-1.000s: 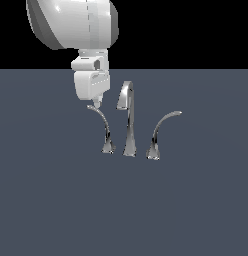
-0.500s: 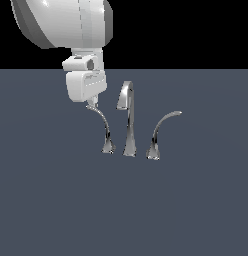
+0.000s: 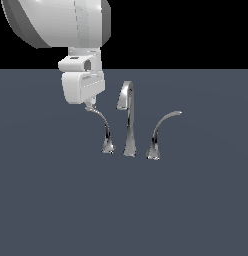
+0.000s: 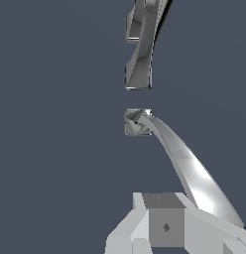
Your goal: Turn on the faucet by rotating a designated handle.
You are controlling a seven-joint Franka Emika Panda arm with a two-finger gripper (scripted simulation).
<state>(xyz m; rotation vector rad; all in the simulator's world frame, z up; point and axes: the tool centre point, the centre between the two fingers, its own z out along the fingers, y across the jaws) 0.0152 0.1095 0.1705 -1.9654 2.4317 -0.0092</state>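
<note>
Now my pincer (image 3: 89, 106), grip unreadable, sits at the handle (image 3: 102, 123) tip left of the spout (image 3: 128, 120); I should push sideways steadily, staying on the tip.

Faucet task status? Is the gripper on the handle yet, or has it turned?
Done: the gripper has reached the tip of the handle, the thinner lever on the exterior view's left of the spout. In hand: contact at that tip; the wrist view shows the finger beside the lever, but a closed grip cannot be confirmed. Left: the rotation itself; only slight turning is evident.
</note>
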